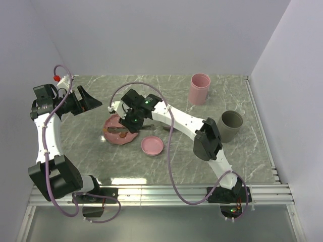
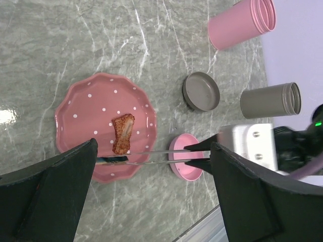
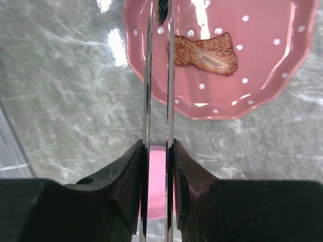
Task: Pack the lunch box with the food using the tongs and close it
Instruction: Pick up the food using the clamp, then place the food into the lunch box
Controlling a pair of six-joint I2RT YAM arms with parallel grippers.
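Note:
My right gripper [image 3: 157, 146] [image 1: 131, 120] is shut on the silver tongs [image 3: 147, 75] [image 2: 151, 156], squeezing the two arms nearly parallel. The tong tips reach over the pink dotted plate [image 3: 262, 65] [image 2: 81, 111] [image 1: 112, 136] and pinch a small dark piece of food [image 3: 162, 10] [image 2: 110, 160] at the plate's rim. A brown-orange piece [image 3: 207, 53] [image 2: 122, 133] lies flat on the plate beside the tongs. The lunch box stands as a pink tub [image 1: 199, 88] [image 2: 242, 22] and a grey tub [image 1: 231, 126] [image 2: 270, 100], both lidless. My left gripper [image 1: 85, 101] [image 2: 154, 146] hangs open and empty at the left, apart from the plate.
A pink lid [image 1: 152, 145] [image 2: 184, 161] [image 3: 157, 186] lies on the marble table just right of the plate, under the tongs' handles. A grey lid [image 2: 201, 91] lies between the plate and the tubs. The right arm's links [image 1: 207, 138] stretch across the table's middle.

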